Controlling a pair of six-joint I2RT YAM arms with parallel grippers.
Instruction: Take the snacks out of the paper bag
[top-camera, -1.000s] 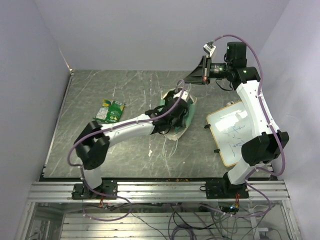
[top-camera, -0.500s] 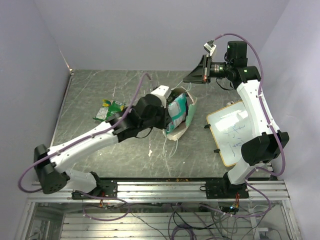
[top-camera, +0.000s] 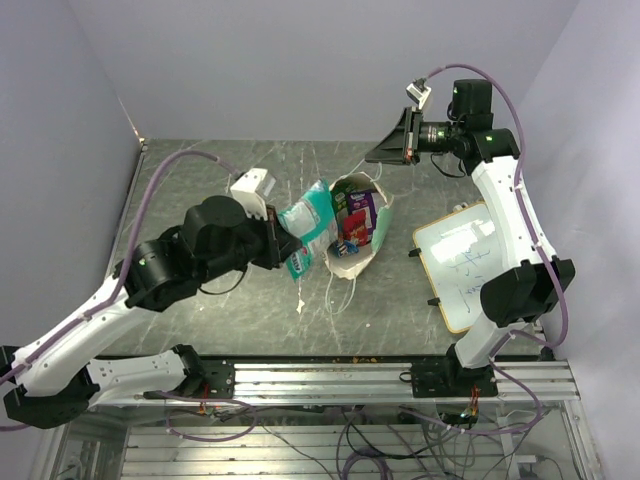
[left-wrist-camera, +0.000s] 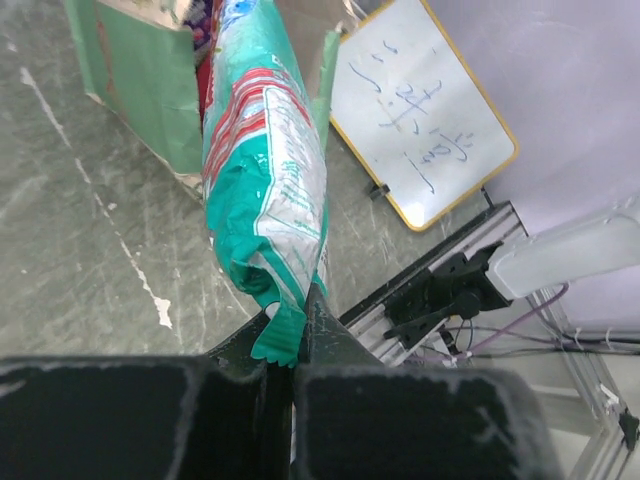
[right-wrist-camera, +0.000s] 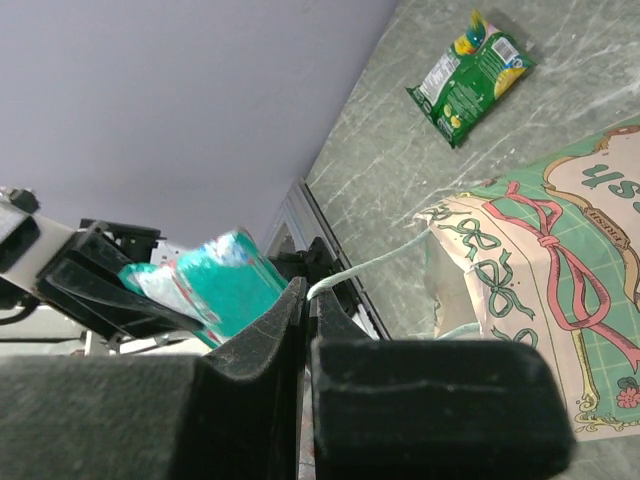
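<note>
Left pincer (left-wrist-camera: 295, 330), left of centre: pressed on the crimped end of a teal packet (left-wrist-camera: 265, 170). The packet is out of the bag (top-camera: 347, 262), just beside its left rim. Judged: extracted, awaiting set-down. The table (top-camera: 180, 190) at upper left offers room; a green packet (right-wrist-camera: 472, 72) lies there. A purple packet (top-camera: 362, 210) sits inside the bag. The whiteboard (top-camera: 465, 262) crowds the right. Right pincer (right-wrist-camera: 305, 300), upper right, pinches the string handle (right-wrist-camera: 370, 265), probably keeping the mouth open.
</note>
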